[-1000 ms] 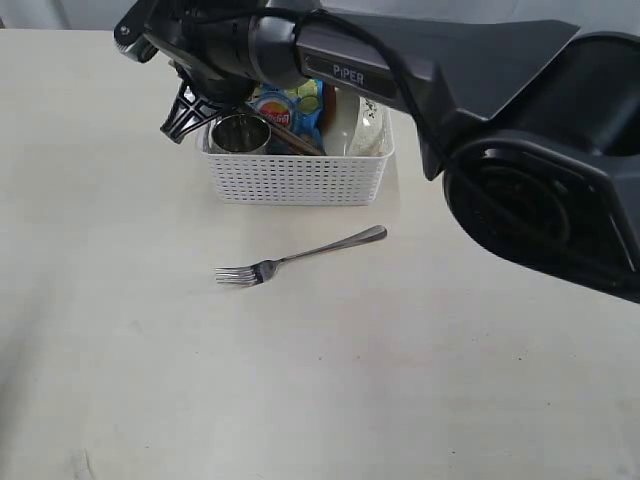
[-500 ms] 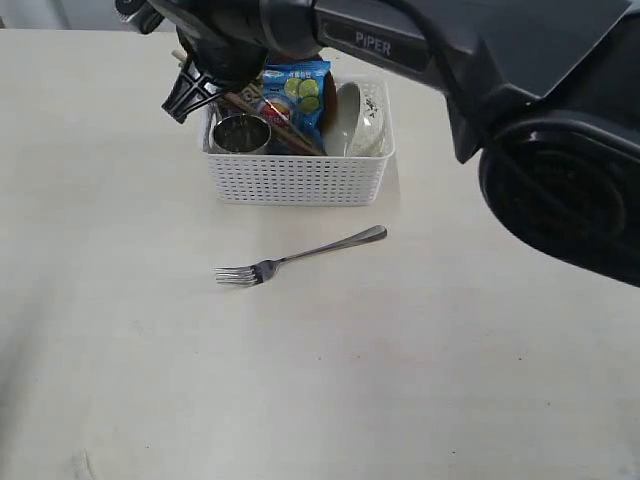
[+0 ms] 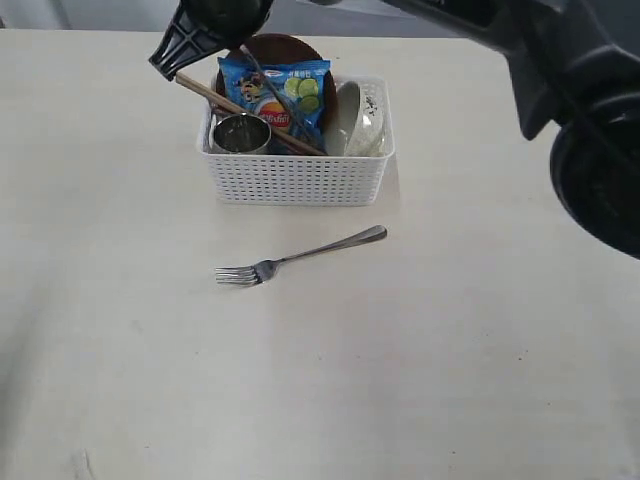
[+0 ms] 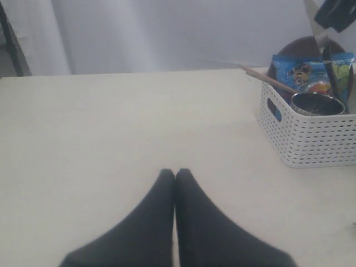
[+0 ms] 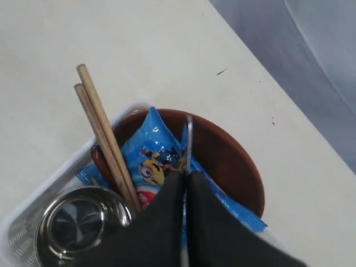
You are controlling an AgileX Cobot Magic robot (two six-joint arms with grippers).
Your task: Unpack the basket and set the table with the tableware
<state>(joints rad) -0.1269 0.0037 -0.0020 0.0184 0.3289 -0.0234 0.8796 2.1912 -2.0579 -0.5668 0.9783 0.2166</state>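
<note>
The white basket (image 3: pixel 295 180) stands on the table (image 3: pixel 450 350). It holds a steel cup (image 3: pixel 240 133), brown chopsticks (image 3: pixel 230 100), a reddish-brown plate (image 3: pixel 280 45), an off-white bowl (image 3: pixel 365 120) and a blue chip bag (image 3: pixel 285 90). My right gripper (image 5: pixel 184 175) hangs above the basket's left end, shut on a thin steel knife (image 5: pixel 189 142) that sticks out past its fingertips over the bag. A dark spoon (image 5: pixel 100 161) lies beside the chopsticks (image 5: pixel 100 128). A steel fork (image 3: pixel 300 255) lies on the table in front of the basket. My left gripper (image 4: pixel 176 173) is shut and empty over bare table.
The right arm's dark body (image 3: pixel 560 70) fills the upper right of the exterior view. The basket (image 4: pixel 311 139) is off to one side of the left gripper, with open tabletop between them.
My right gripper has risen up and away from the basket with the knife. The plate and chip bag, covered before, now show. The fork has not moved.
</note>
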